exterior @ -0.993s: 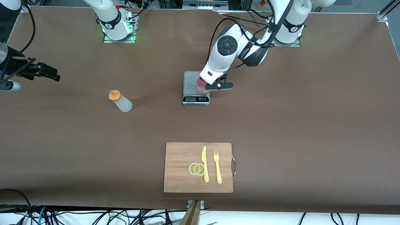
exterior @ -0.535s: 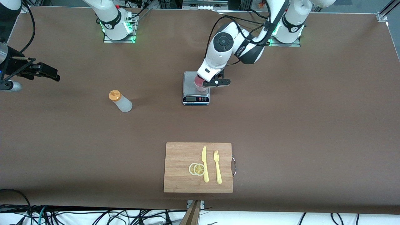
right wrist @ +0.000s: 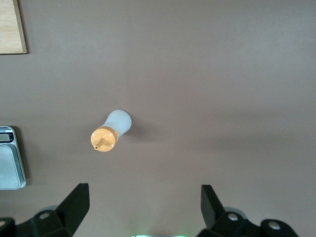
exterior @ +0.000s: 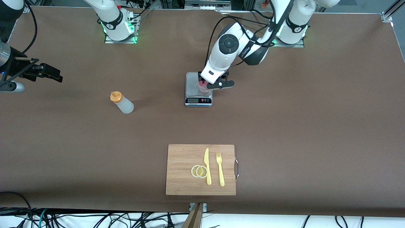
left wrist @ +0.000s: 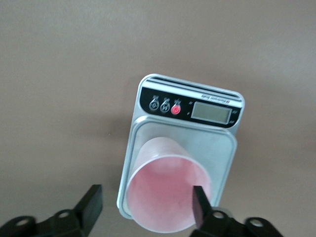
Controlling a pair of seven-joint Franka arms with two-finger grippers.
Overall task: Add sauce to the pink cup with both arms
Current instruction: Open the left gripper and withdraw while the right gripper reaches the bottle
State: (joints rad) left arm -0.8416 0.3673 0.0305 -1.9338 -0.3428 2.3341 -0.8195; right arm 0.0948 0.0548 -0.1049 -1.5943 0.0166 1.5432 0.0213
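Note:
The pink cup point(exterior: 203, 87) stands upright on the scale point(exterior: 190, 83). My left gripper point(exterior: 210, 82) is open just over it. In the left wrist view the gripper point(left wrist: 146, 207) straddles the cup point(left wrist: 165, 170): one finger point(left wrist: 199, 203) overlaps the cup's rim, and the other finger point(left wrist: 92, 203) is apart from the cup, beside the scale point(left wrist: 219, 145). The sauce bottle point(exterior: 122, 103) stands on the table toward the right arm's end, orange cap up. My right gripper point(exterior: 50, 74) is open and empty, in the air at the right arm's end. In the right wrist view point(right wrist: 144, 207) the bottle point(right wrist: 111, 130) is clear of the fingers.
A wooden cutting board point(exterior: 182, 158) lies near the front camera with a yellow knife point(exterior: 207, 166), a yellow fork point(exterior: 220, 169) and two lemon slices point(exterior: 199, 171). The scale's edge point(right wrist: 10, 165) and the board's corner point(right wrist: 10, 24) show in the right wrist view.
My left hand shifted a little toward the bases and settled over the scale; the cup still sits on the platform. My right gripper barely moved. The bottle has not moved.

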